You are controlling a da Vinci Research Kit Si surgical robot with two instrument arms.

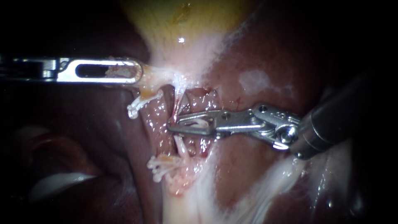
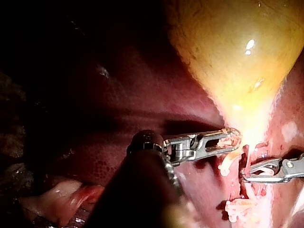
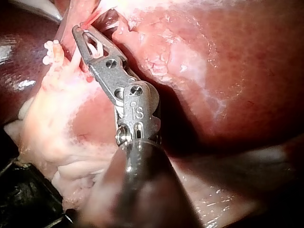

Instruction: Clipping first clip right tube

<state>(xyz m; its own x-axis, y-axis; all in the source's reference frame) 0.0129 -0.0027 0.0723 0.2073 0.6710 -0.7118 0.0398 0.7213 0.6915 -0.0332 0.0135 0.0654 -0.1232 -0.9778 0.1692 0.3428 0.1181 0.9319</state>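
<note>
Squarely crosswise to the right tube [image 1: 178,93] running from the gallbladder [image 1: 178,25], my right instrument [image 1: 182,125] has its hand clamped on it; my left instrument [image 1: 132,71] pinches the gallbladder.

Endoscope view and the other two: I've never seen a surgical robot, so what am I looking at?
A surgical robot works on a pig's liver and yellowish gallbladder on a bench. One picture comes from the endoscope, close to the tissue; the others from cameras on each arm. The left instrument, entering from the left, has its end effector shut on the gallbladder's narrow end. The right instrument holds a white clip in its end effector, set around a thin tube. On the neighbouring tube sit more white clips.
</note>
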